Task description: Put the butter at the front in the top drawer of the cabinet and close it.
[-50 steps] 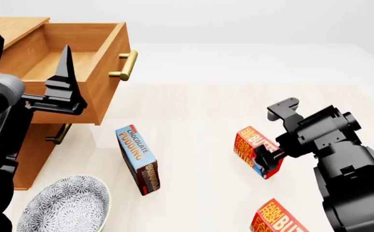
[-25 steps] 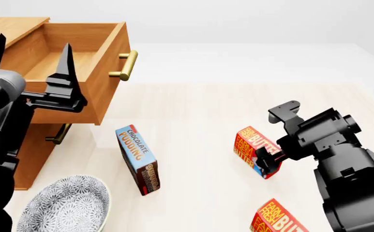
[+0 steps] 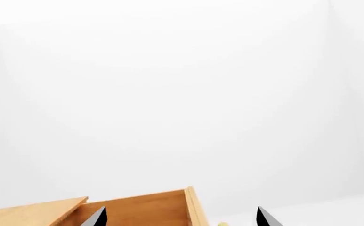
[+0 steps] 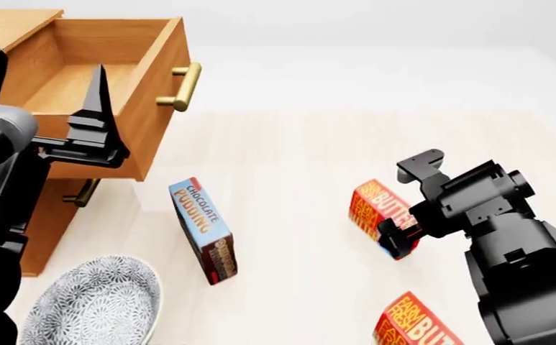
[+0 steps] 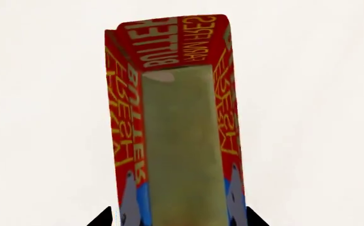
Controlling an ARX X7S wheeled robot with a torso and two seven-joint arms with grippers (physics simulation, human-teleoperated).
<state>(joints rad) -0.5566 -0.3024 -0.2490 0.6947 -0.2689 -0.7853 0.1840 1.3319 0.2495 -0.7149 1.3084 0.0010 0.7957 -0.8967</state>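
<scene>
The butter [image 4: 372, 210], a red-orange box with yellow lettering, leans on the pale floor at the right. My right gripper [image 4: 398, 235] is shut on its blue-and-white end. In the right wrist view the butter [image 5: 175, 117] fills the space between the black fingertips [image 5: 108, 217]. A second butter box alike [image 4: 414, 325] lies nearer to me at the lower right. The brown cabinet [image 4: 38, 215] stands at the left with its top drawer [image 4: 143, 100] pulled out and nothing in it. My left gripper [image 4: 44, 72] hangs open over that drawer [image 3: 138, 209], holding nothing.
A blue chocolate pudding box [image 4: 203, 230] stands on edge between the cabinet and the butter. A patterned grey bowl [image 4: 90, 305] sits at the lower left. The drawer's brass handle [image 4: 182, 86] juts out toward the floor's middle.
The head view has shifted a little, so everything sits slightly higher and the drawer slightly more to the left. The right gripper stays on the butter; the left gripper holds its place.
</scene>
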